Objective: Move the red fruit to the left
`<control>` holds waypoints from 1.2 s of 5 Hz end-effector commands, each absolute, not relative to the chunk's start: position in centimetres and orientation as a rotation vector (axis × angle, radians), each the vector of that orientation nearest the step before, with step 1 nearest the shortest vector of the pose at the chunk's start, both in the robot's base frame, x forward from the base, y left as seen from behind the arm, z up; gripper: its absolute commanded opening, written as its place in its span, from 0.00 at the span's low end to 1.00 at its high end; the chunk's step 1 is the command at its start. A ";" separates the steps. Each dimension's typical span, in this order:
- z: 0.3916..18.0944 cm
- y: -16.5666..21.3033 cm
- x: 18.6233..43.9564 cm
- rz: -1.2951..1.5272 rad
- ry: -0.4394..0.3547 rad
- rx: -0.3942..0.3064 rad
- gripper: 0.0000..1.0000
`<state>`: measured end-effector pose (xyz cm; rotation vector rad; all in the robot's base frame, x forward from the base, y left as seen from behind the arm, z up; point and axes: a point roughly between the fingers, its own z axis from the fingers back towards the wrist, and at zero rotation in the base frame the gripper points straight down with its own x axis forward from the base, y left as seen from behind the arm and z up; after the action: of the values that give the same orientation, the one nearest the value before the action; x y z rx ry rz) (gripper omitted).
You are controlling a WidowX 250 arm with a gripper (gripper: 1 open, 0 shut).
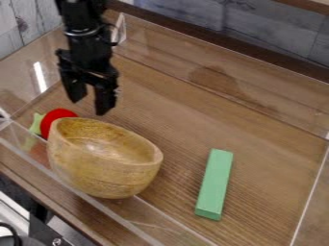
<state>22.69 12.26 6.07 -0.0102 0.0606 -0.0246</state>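
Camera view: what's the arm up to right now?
The black gripper hangs open, pointing down, just above the small round red toy fruit, which sits on the wooden table at the left, tucked behind the round wooden bowl. Nothing is held yet; it looks lined up to grasp the fruit. A flat green rectangular block lies untouched to the right.
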 end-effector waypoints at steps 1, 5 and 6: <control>8.0 14.4 23.1 -0.077 0.029 0.015 1.00; 10.3 15.2 22.3 -0.172 0.056 0.011 1.00; 9.6 14.2 22.1 -0.203 0.059 0.011 1.00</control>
<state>21.70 13.83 7.99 -0.0327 0.1095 -0.2028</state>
